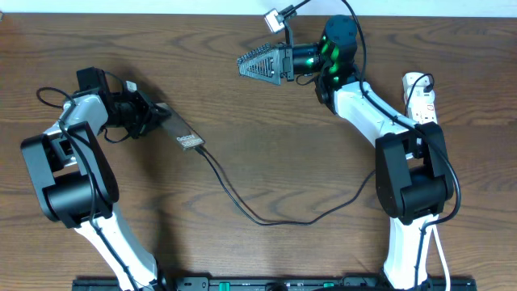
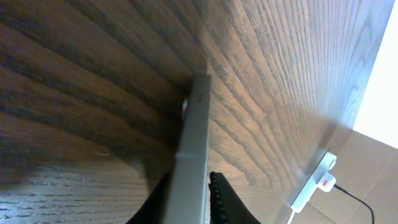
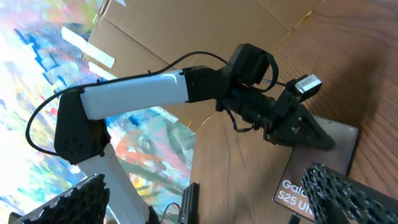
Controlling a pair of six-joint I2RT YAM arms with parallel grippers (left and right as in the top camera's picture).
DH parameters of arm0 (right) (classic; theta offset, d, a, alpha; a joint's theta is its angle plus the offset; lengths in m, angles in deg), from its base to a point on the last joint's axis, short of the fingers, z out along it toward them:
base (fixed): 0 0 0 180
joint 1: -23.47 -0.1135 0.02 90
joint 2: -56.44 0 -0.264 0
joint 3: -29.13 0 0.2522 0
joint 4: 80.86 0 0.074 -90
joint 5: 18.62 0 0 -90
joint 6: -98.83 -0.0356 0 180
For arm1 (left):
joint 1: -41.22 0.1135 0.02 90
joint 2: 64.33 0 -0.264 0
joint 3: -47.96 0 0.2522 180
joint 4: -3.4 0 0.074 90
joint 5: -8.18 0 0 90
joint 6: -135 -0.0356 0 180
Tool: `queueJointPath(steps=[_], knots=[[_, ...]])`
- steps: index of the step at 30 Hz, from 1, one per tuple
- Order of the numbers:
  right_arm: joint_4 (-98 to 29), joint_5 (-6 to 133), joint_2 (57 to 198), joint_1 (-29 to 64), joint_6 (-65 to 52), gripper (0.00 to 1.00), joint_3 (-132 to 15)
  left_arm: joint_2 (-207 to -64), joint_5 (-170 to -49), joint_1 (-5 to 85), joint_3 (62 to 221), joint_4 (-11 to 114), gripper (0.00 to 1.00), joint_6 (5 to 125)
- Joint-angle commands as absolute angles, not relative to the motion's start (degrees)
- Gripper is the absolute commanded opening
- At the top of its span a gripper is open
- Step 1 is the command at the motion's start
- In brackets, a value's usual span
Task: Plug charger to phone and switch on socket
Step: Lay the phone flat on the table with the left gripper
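The phone [image 1: 184, 136], a flat dark-brown slab, lies tilted at the left of the table. My left gripper [image 1: 157, 115] is shut on its far end. In the left wrist view the phone [image 2: 193, 143] shows edge-on between the fingers [image 2: 189, 205]. The black charger cable [image 1: 258, 217] runs from the phone's free end across the table towards the right arm. Its tip touches the phone; I cannot tell if it is seated. My right gripper [image 1: 246, 65] is open and empty, raised at the back centre and pointing left. The right wrist view shows the phone's white text [image 3: 317, 168]. The white socket [image 1: 420, 99] lies at the far right.
The socket also shows in the left wrist view [image 2: 317, 180] with a red switch and a black lead. The right arm's base stands at the front edge. A small camera on a cable [image 1: 279, 18] is mounted on my right gripper. Cardboard and a colourful cloth lie beyond the table.
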State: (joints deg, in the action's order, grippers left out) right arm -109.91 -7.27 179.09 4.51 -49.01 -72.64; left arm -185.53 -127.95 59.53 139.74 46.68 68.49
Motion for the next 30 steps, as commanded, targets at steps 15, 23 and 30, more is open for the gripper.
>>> queueJointPath(steps=[15,23,30], knots=[[-109.9,-7.6,178.9,4.7,-47.7,0.99,-73.3,-184.9,-128.5,59.8,139.1,46.9,0.17,67.7],[-109.9,-7.6,178.9,4.6,-47.7,0.99,-73.3,-184.9,-128.5,59.8,139.1,47.1,0.28,67.7],[-109.9,-7.6,178.9,4.6,-47.7,0.99,-73.3,-184.9,-128.5,59.8,139.1,47.1,0.29,67.7]])
